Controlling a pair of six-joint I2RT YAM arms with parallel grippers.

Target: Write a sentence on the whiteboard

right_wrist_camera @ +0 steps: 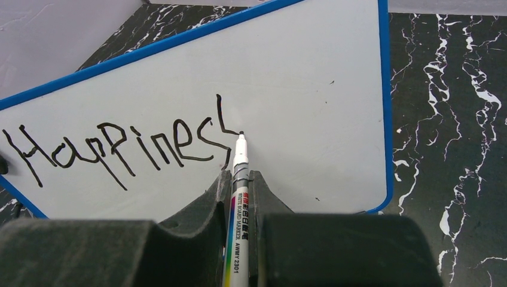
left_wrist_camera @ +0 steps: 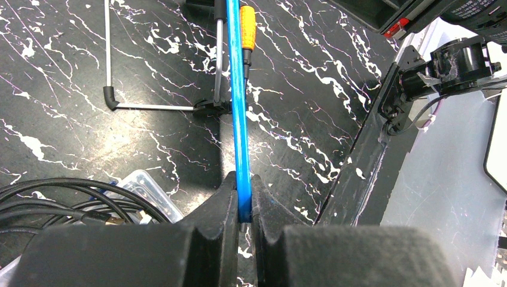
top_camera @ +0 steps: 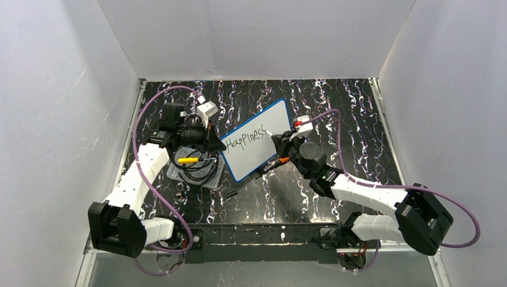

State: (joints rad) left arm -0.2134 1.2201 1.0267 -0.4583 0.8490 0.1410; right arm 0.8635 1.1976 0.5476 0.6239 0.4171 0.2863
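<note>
The whiteboard (top_camera: pixel 257 149) sits mid-frame overhead, its sentence (right_wrist_camera: pixel 119 146) reading "Happines". The right pincer (right_wrist_camera: pixel 240 182) is clamped on the marker (right_wrist_camera: pixel 240 152). The left pincer (left_wrist_camera: pixel 244 200) is clamped on the whiteboard's edge. Pen pressure could slip that thin hold and skew the strokes.

We see bright, even light; the whiteboard (right_wrist_camera: pixel 299 72) is sharp, and soft glare greys the tabletop (left_wrist_camera: pixel 101 149) at the left wrist view's left.

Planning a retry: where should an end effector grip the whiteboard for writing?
Pinch the whiteboard by its thin blue left edge, coming from the left, as the left end effector does: it fits between the fingers and leaves the face free for the marker.
</note>
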